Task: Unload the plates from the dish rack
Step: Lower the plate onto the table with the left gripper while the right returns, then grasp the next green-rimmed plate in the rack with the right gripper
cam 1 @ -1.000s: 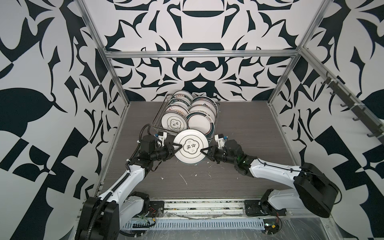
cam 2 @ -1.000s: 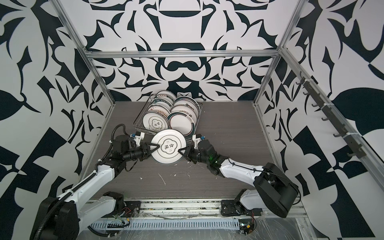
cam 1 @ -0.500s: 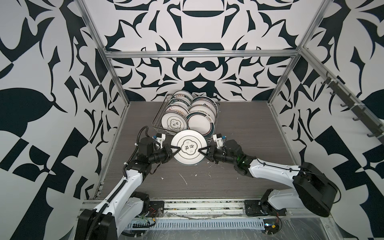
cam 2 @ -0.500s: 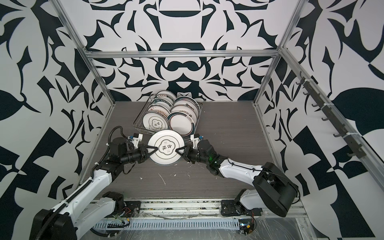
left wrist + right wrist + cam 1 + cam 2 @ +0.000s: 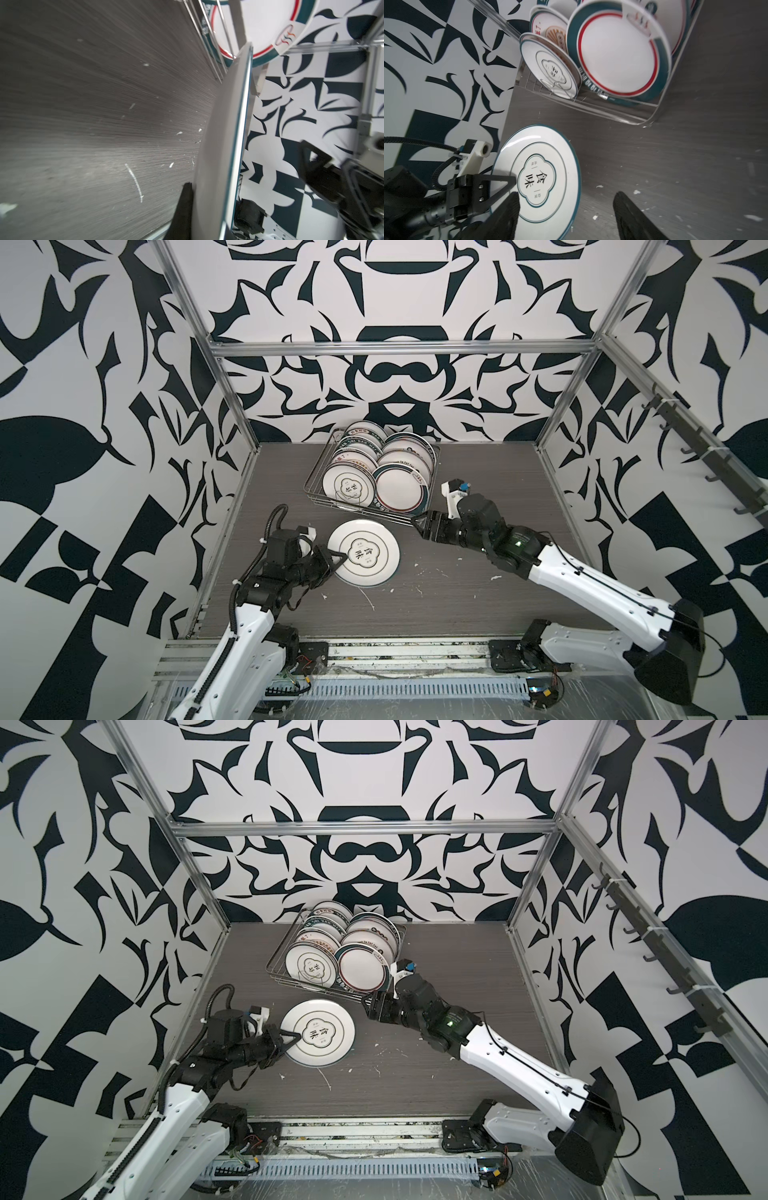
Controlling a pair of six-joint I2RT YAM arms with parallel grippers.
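Note:
A white plate (image 5: pixel 365 552) with a thin teal rim and black Chinese characters hangs low over the dark table, slightly tilted. My left gripper (image 5: pixel 338 558) is shut on its left edge, one finger above and one below. The left wrist view shows this plate (image 5: pixel 224 145) edge-on. My right gripper (image 5: pixel 417 524) stands open and empty, just right of the plate and close to the front right corner of the dish rack (image 5: pixel 361 509). In the right wrist view its fingers (image 5: pixel 623 205) are spread wide. The rack holds several upright plates (image 5: pixel 348 489), the front right one wide-rimmed in teal (image 5: pixel 401 493).
White flecks and a curved scratch (image 5: pixel 368 600) mark the table in front of the held plate. Aluminium frame posts (image 5: pixel 235 406) and patterned walls close in the table at both sides and the back. A rail of hooks (image 5: pixel 702 448) runs along the right wall.
My right gripper opened, let go of the plate's right edge and drew back to the right. My left gripper, now shut, carried the plate left and lower, away from the rack.

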